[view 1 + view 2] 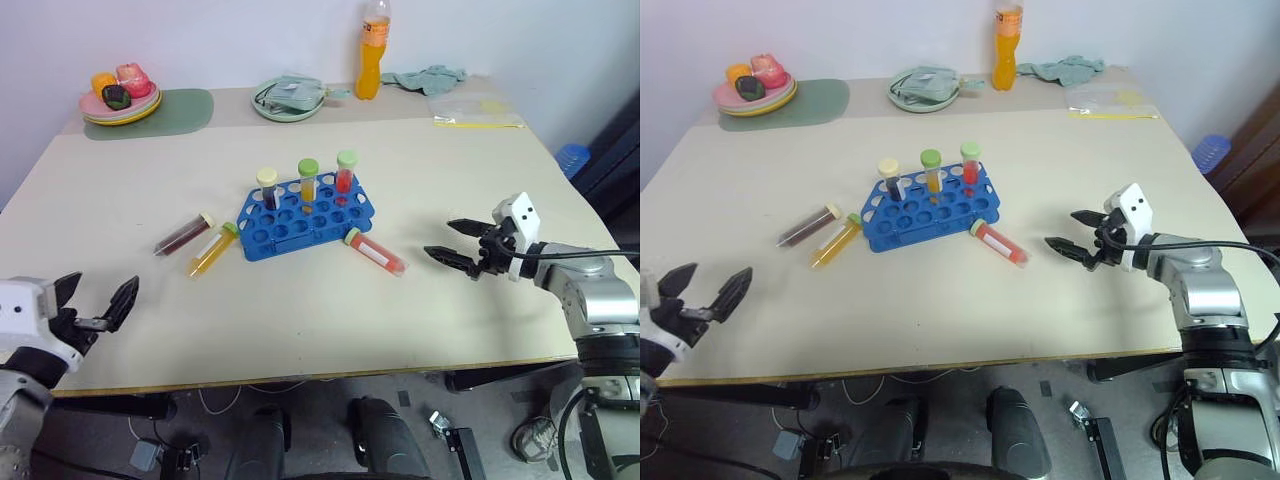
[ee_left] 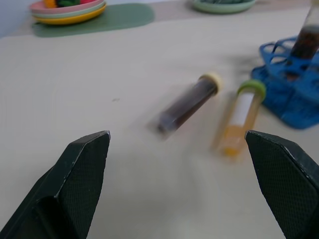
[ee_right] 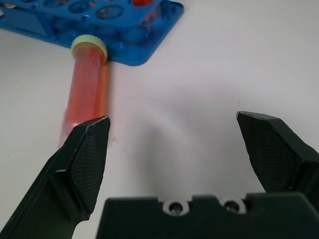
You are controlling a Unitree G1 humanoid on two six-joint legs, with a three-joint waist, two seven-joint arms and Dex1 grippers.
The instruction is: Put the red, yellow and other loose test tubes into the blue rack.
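My left gripper is hanging just above the table, its two black fingers standing wide apart with nothing between them. Ahead of them two tubes are lying flat, side by side but not touching — the maroon tube with its cream cap, and the yellow tube with its green cap and a white strip along its side. Both caps are pointing away from me. Just beyond the yellow tube the blue rack is sitting, a dark tube standing upright in it. At the far edge stacked plates are resting on a green mat — beside them, a pale green dish.
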